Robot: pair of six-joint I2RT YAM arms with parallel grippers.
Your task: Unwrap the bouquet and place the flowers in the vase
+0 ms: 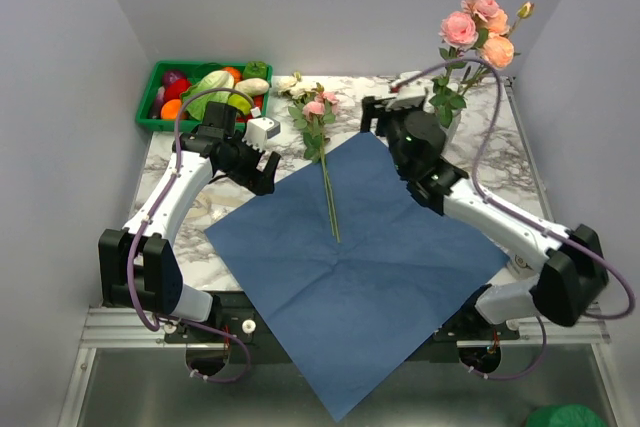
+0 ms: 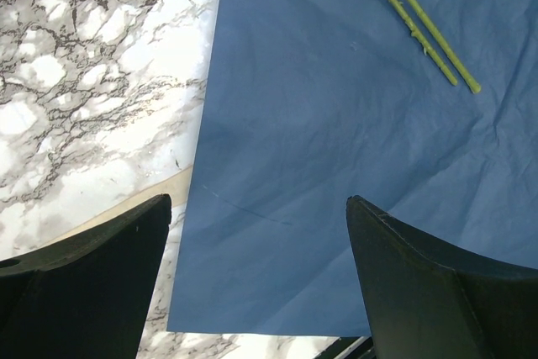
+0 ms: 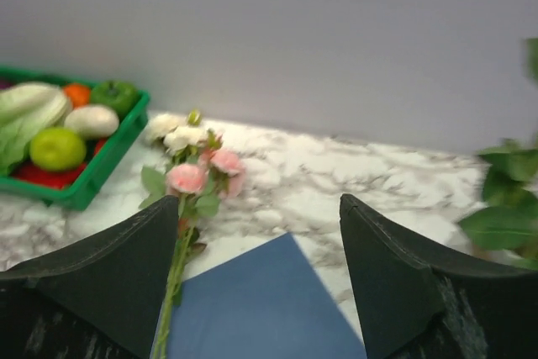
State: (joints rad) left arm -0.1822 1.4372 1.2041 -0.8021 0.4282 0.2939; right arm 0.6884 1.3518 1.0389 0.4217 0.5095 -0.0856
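Marble table [image 1: 190, 212], paper [image 1: 370, 277] unfolded, roses [image 1: 478, 22] in vase [image 1: 457, 127] upper right.
Left gripper [image 1: 264, 171], right gripper [image 1: 369, 117] spread empty; next, likely pinching centre flowers [image 1: 328, 197].

Bright, even, soft light falls from above. The overhead view is sharp, and shadows on the marble table [image 1: 350, 97] and the blue paper [image 1: 370, 257] are faint and diffuse. In the left wrist view the marble's white patches glare slightly. The right wrist view is softer: the green crate [image 3: 101, 174], the roses [image 3: 187, 178] and the leaves [image 3: 504, 224] at its right edge blur.
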